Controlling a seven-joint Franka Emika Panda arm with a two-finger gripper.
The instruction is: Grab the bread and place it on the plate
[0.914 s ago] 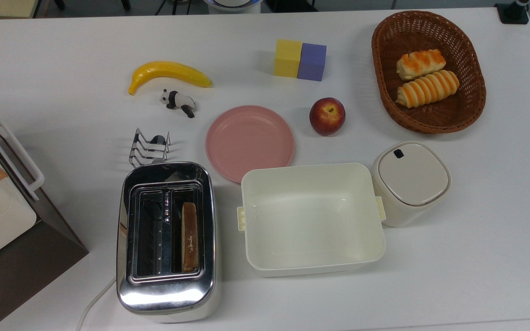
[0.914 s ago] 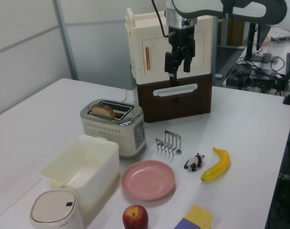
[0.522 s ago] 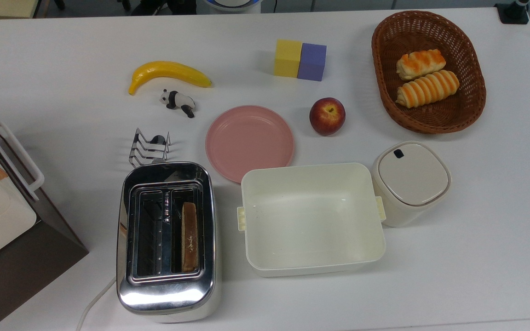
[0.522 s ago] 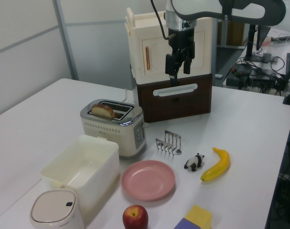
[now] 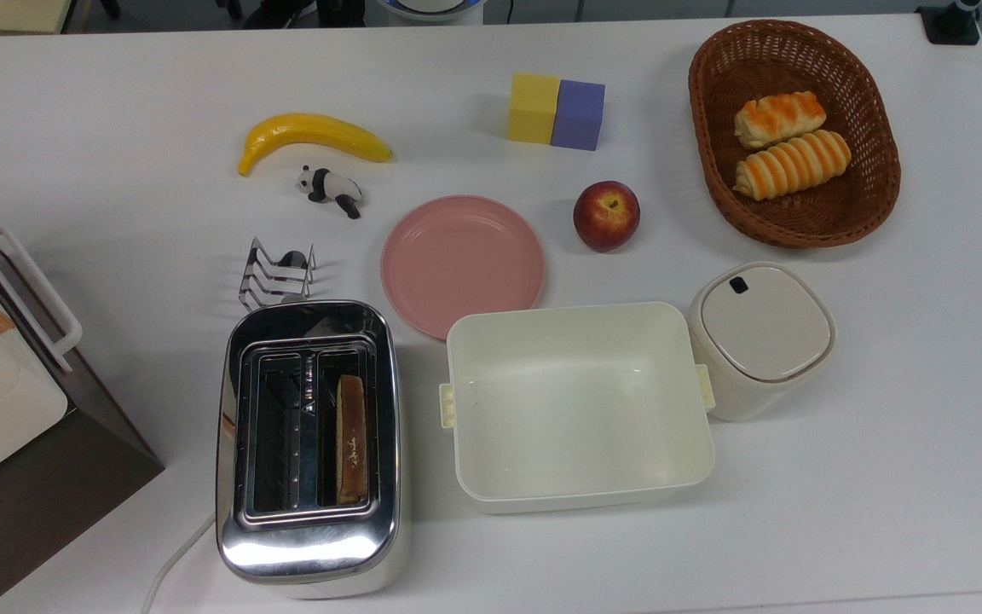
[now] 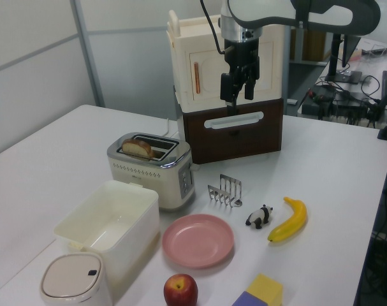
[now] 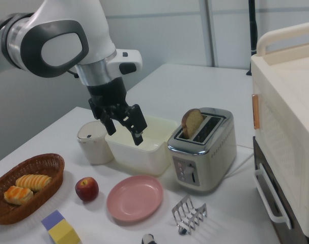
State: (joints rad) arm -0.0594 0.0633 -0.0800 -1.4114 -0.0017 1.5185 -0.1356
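Right view: spread gripper (image 7: 125, 126) hangs well above plate (image 7: 134, 197); bread (image 7: 192, 122) in toaster (image 7: 202, 152)

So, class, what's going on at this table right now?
A robot arm is setting out to move a slice of bread from the toaster onto the pink plate. Its gripper hangs open in the air above the table, holding nothing. The bread stands upright in one toaster slot, untouched. The plate lies bare on the table beside the toaster, with a cream tub next to it, so the job has yet to start.
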